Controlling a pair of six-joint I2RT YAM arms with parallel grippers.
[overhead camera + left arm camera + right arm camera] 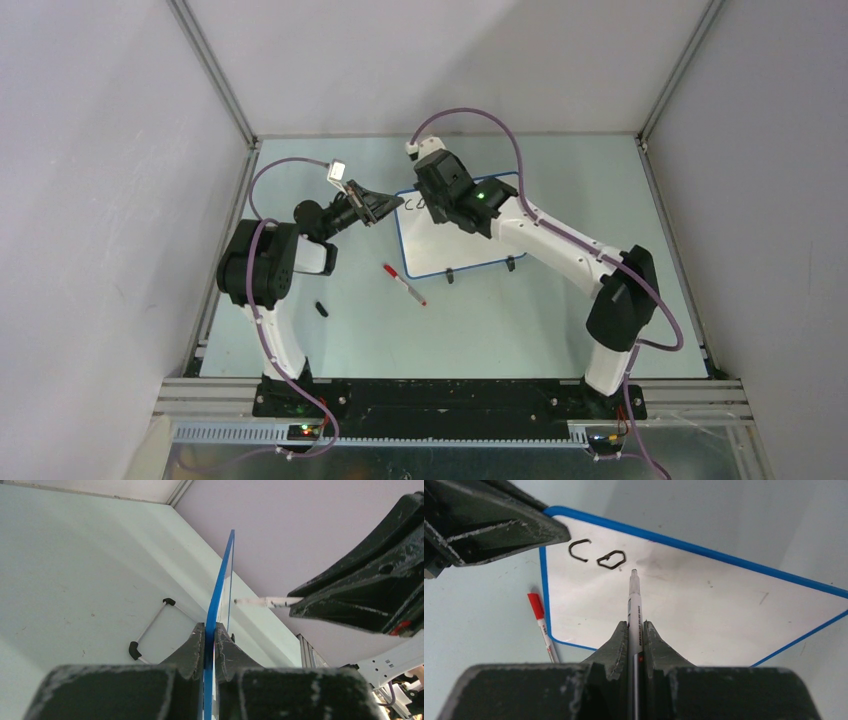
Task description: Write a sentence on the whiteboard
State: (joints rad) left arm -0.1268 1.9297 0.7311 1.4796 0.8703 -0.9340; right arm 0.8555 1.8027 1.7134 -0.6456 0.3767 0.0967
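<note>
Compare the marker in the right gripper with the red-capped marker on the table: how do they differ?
The held marker is uncapped; the red-capped marker wears its cap. The held marker is clamped in the right gripper, aimed at the whiteboard; the red-capped marker lies loose on the table. Both have slim white barrels.

The left end effector (210, 630) is clamping the left edge of the whiteboard (455, 245). The right end effector (635, 630), gripping a marker (634, 592), is crowding its upper-left corner. A red-capped pen (404, 284) and 1 small black object (321, 308) are cluttering the bench (560, 320) in front. Its right side is lying open.
</note>
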